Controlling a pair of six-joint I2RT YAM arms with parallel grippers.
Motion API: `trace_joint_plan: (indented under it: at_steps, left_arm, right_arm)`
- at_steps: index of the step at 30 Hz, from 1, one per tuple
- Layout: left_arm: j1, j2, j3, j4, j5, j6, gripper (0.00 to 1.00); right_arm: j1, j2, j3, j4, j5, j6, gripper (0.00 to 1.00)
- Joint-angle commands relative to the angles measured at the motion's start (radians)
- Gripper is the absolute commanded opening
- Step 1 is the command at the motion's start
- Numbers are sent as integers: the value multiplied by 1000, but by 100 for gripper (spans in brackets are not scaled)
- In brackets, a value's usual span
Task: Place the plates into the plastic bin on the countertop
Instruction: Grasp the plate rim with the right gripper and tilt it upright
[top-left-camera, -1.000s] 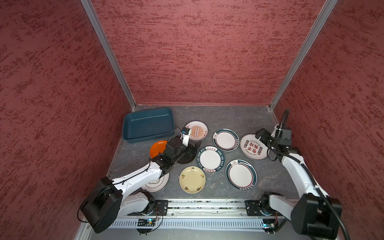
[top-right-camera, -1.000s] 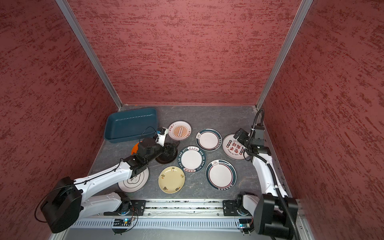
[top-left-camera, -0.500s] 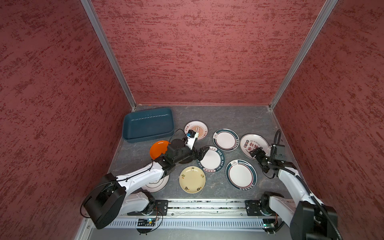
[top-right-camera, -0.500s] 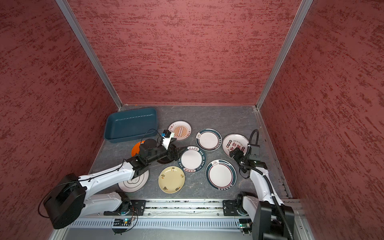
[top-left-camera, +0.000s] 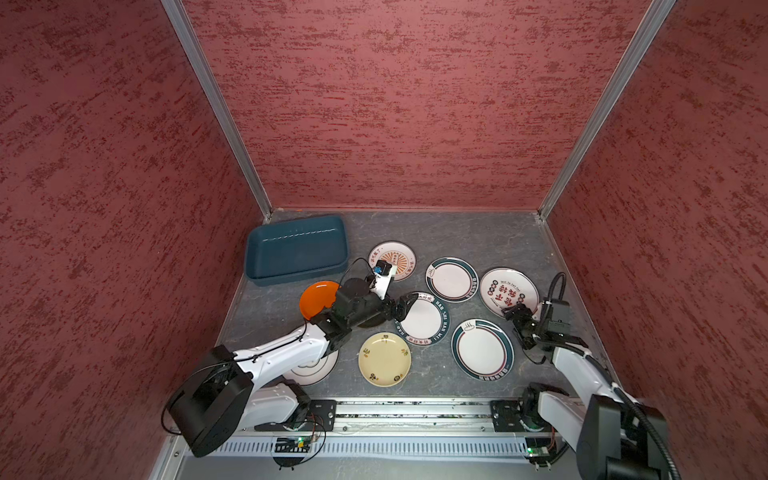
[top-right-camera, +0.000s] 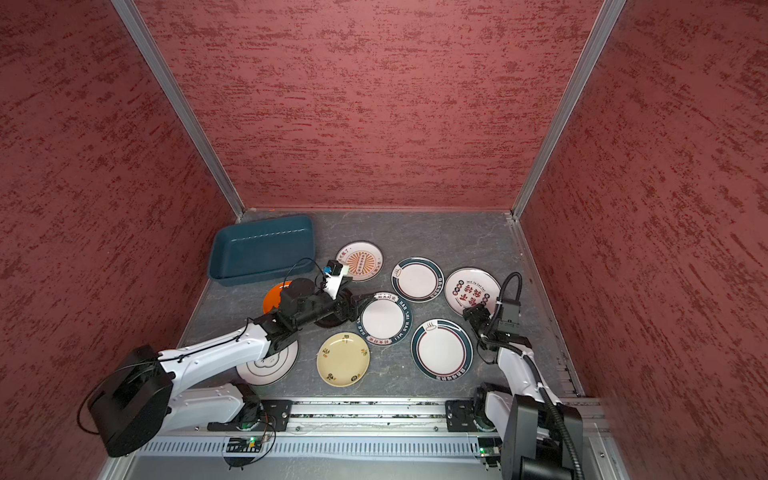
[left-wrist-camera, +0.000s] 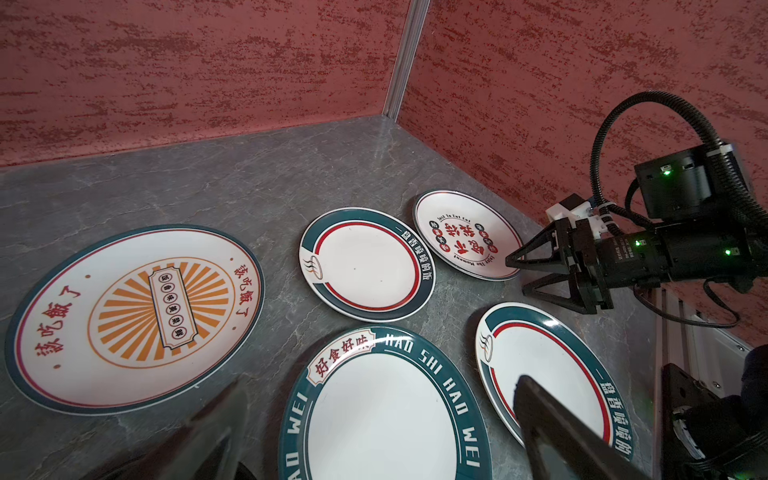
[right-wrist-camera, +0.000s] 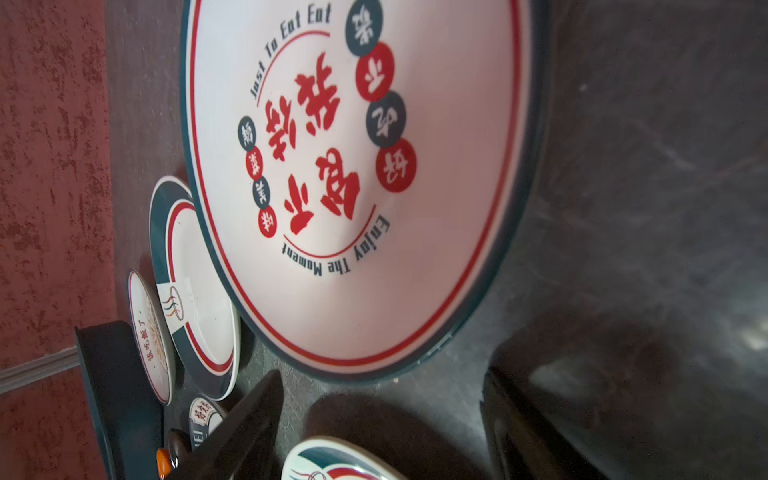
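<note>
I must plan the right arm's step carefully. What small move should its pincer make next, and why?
Probably ease the right pincer forward until the near rim of the red-lettered plate enters its open jaws, then close. The right wrist view shows that rim just ahead of the fingers, not between them; the plate lies flat on the countertop, and the plastic bin holds no plate.

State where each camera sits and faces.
Top views: high above the rail, looking down on the dark grey stone-look countertop, dark teal-blue rectangular plastic bin and round plates; left arm and right arm show.
Left wrist: on the left arm, facing the far right corner; own open fingers and right gripper show.
Right wrist: beside the white round plate with red characters, facing down at it; own fingers show.
Wrist views share that plate.
</note>
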Motion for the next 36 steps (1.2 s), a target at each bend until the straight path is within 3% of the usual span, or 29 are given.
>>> trace_joint_plan:
  at_steps: [1,9,16,26,36]
  left_arm:
    - [-4,2,27,-15,-21,9,99]
    - [-6,15,37,-34,-35,11,99]
    - [-7,22,50,-58,-46,12,99]
    - [-10,34,69,-91,-62,19,99]
    - [-13,54,80,-100,-67,19,100]
  right_arm:
    - [-14,-33,-39,33,69,64,73]
    - [-19,-54,-15,2,145,84,69]
    - [-26,34,2,52,148,92,54]
    - [-52,195,-3,187,131,77,41]
    - [-68,234,10,197,147,92,27]
